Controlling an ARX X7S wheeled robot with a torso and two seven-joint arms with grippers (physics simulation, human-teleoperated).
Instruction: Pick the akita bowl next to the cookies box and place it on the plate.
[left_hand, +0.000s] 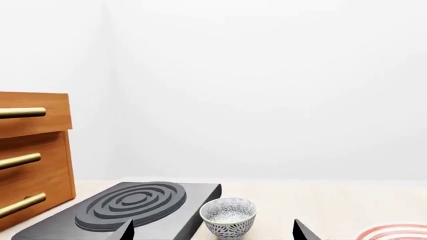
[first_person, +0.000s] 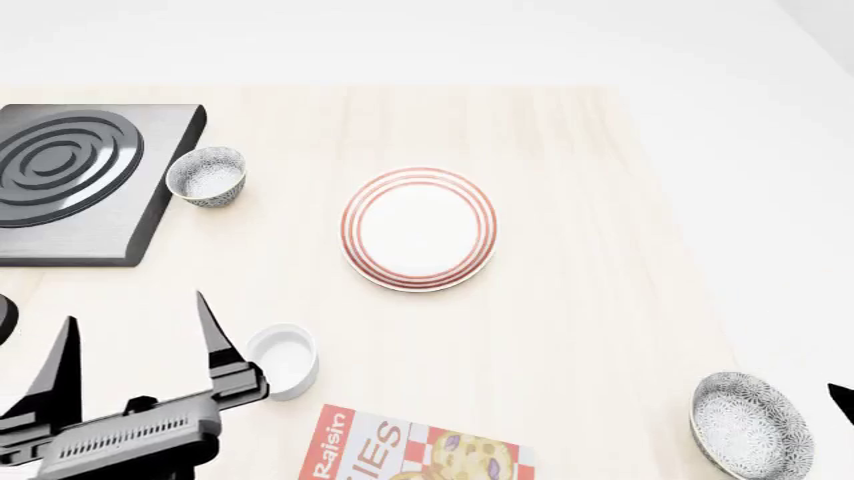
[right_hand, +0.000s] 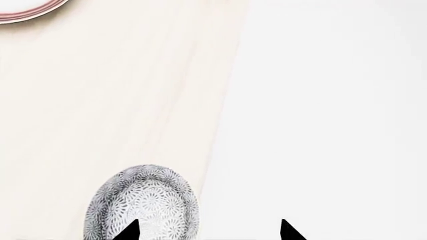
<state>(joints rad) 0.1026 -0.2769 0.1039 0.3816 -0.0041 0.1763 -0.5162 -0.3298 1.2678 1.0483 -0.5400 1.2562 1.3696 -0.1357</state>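
Note:
The akita bowl (first_person: 751, 425), grey-and-white speckled, stands at the near right of the table, to the right of the red-and-white cookies box (first_person: 414, 452). In the right wrist view the same bowl (right_hand: 143, 202) lies just ahead of my open right gripper (right_hand: 208, 231), with one fingertip (right_hand: 130, 231) over its near rim and the other over the white floor. The red-ringed plate (first_person: 419, 228) sits mid-table and is empty. My left gripper (first_person: 134, 312) hovers open at the near left, holding nothing.
A second speckled bowl (first_person: 207, 175) stands beside the dark stove plate (first_person: 74, 175) at the far left. A plain white cup (first_person: 283, 358) sits next to the left gripper. A wooden drawer cabinet (left_hand: 30, 155) stands to the left of the stove. The table edge (right_hand: 220, 125) runs close past the akita bowl.

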